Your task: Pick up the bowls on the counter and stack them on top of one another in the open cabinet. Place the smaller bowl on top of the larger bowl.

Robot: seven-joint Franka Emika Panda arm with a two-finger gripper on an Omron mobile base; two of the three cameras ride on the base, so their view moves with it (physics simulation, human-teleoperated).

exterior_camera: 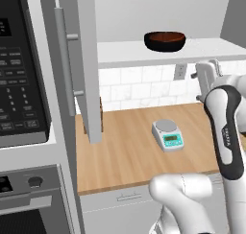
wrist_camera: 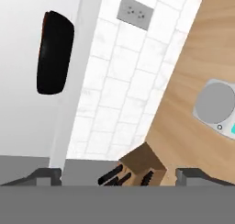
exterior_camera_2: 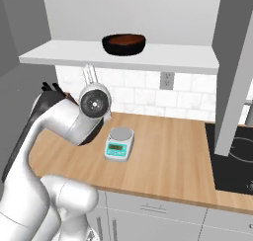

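The cabinet [exterior_camera: 158,53] spans the wall above the work area, its white shelf board running across both base views and its flat grey door [exterior_camera: 89,60] swung open, edge toward the left base camera, the long bar handle [exterior_camera: 62,60] on its left face. Below it lies the counter [exterior_camera: 129,146], tan wood planks over white drawer fronts, backed by white tile with a wall outlet [exterior_camera_2: 167,80]. A black microwave [exterior_camera: 21,65] hangs at the left edge of the left base view; a black stovetop [exterior_camera_2: 234,161] borders the counter at the right of the right base view.

The arm [exterior_camera_2: 54,136] rises from the base, bends at a white elbow low in the frame, and climbs to a forearm held upright beside the counter. The wrist is turned so the hand camera looks sideways along the backsplash, the scene rolled about a quarter turn. The gripper [wrist_camera: 119,176] has its two dark fingertips [wrist_camera: 46,176] set far apart at the bottom of the hand view, jaws wide and holding nothing.

The bowl [exterior_camera: 165,40] sits upright on the cabinet shelf, well apart from the gripper. It is round and shallow, black outside, glossy reddish-brown inside.

A knife block [wrist_camera: 142,165] stands on the counter by the wall. A small kitchen scale [exterior_camera_2: 120,143] with a grey round plate and teal display rests mid-counter.
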